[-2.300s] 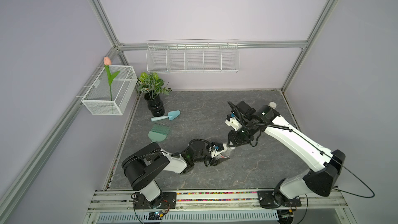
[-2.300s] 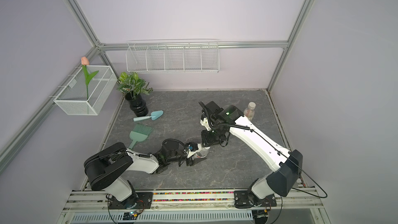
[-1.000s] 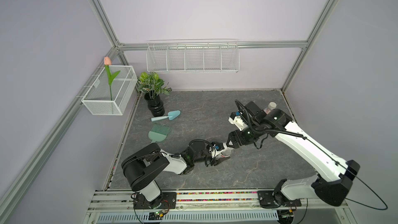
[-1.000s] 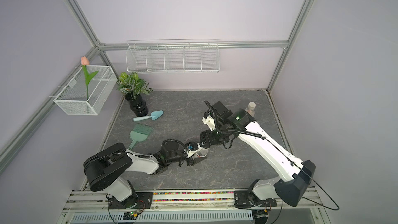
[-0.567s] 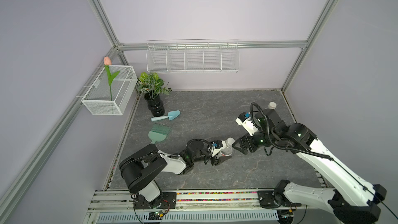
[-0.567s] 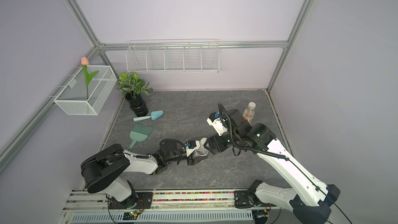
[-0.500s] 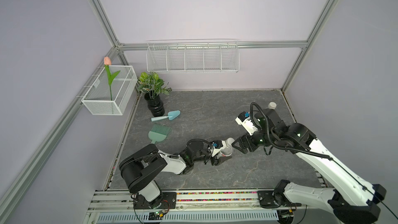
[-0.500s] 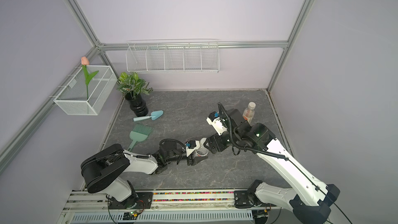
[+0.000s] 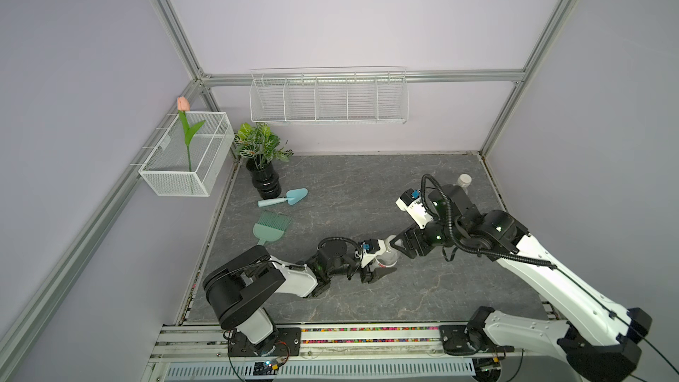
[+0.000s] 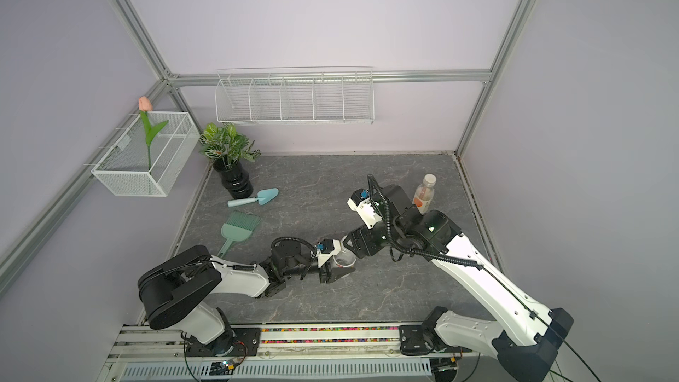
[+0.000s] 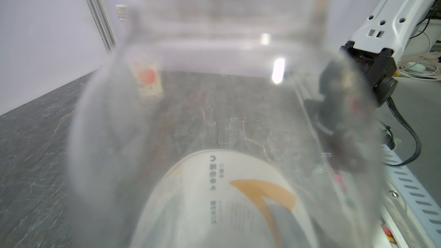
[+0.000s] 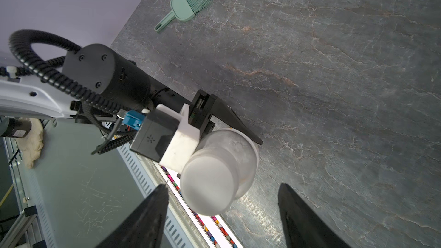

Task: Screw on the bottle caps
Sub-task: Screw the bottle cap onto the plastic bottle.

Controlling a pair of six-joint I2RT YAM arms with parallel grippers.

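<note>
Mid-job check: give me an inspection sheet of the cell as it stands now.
Surface: dark marbled tabletop, no spills seen.
Job's things: white-label bottle, white cap sitting on its neck; orange-label bottle upright, capped, far right.
Clutter: blue trowel, green brush, black vase with plant, left side.
Grippers: left gripper shut on white-label bottle; right gripper open, jaws either side of the cap, not touching.
Cables: black hoses loop at both wrists, nothing snagged.
Surroundings: wire shelf on back wall; mesh basket holding a tulip.

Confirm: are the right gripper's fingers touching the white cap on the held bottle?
Apart. The right wrist view shows the cap between the right gripper's open fingers, with visible gaps on both sides.
</note>
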